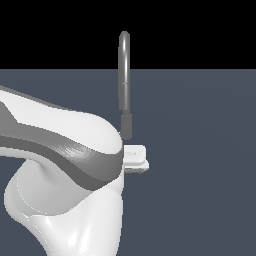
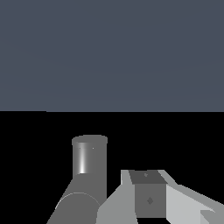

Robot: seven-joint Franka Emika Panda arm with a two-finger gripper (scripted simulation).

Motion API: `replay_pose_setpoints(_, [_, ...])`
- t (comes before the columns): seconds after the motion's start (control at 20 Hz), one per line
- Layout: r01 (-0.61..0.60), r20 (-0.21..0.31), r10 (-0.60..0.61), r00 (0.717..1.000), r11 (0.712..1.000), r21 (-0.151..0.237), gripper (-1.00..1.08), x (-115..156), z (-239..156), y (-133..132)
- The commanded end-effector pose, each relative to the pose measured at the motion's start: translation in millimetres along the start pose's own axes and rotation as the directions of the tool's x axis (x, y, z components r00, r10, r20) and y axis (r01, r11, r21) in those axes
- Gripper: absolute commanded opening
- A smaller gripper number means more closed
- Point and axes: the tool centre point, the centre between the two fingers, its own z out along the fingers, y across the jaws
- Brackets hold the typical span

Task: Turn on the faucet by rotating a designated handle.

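The faucet (image 1: pixel 124 70) rises as a slim grey tube with an arched top, and its darker cylindrical base (image 1: pixel 127 125) sits just above the robot's hand. In the wrist view a grey cylinder of the faucet (image 2: pixel 89 159) stands close beside the gripper (image 2: pixel 150 197). In the exterior view only a flat white part of the gripper (image 1: pixel 136 157) shows, directly below the faucet's base, and the arm covers the rest. The handle is hidden in both views. How the jaws stand cannot be made out.
The bulky white-and-grey arm (image 1: pixel 60 165) fills the exterior view's left and lower part. A flat dark blue-grey floor (image 1: pixel 200 150) stretches around the faucet.
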Motion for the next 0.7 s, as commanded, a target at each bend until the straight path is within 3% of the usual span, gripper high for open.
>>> replay_pose_setpoints(0.0, [0.000, 0.000, 0.000, 1.000, 1.000, -0.001, -1.00, -7.7, 0.0, 2.9])
replay_pose_setpoints(0.4, [0.000, 0.000, 0.000, 1.000, 1.000, -0.001, -1.00, -34.2, 0.0, 11.8])
replay_pose_setpoints(0.5, [-0.002, -0.010, 0.002, 1.000, 1.000, -0.005, -1.00, -25.6, -0.2, 13.8])
replay_pose_setpoints(0.65, [-0.001, -0.008, 0.001, 1.000, 1.000, -0.004, -1.00, -36.4, -0.1, 9.2])
